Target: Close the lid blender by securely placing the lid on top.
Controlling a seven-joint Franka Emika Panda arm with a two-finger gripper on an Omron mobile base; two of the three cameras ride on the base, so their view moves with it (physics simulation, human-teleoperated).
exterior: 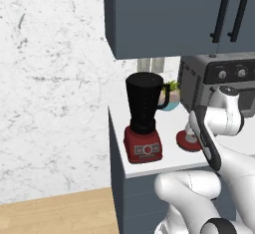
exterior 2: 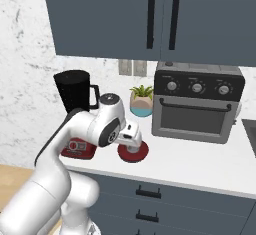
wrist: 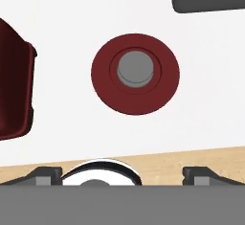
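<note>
I hold the gripper released, fingers spread wide, above the flat round red lid with its grey knob, lying near the white counter's front edge, between the lidless black-jarred, red-based blender at the left end and the dark grey toaster oven.

Light: we saw even, bright, rendered lighting, no clear source | Shadows: soft dimming under the cabinets; barely any around the lid on the counter | Glare: none; the blender jar stayed matte | Sharpness: we noted slightly soft, low-resolution edges, no motion blur or edge distortion
</note>
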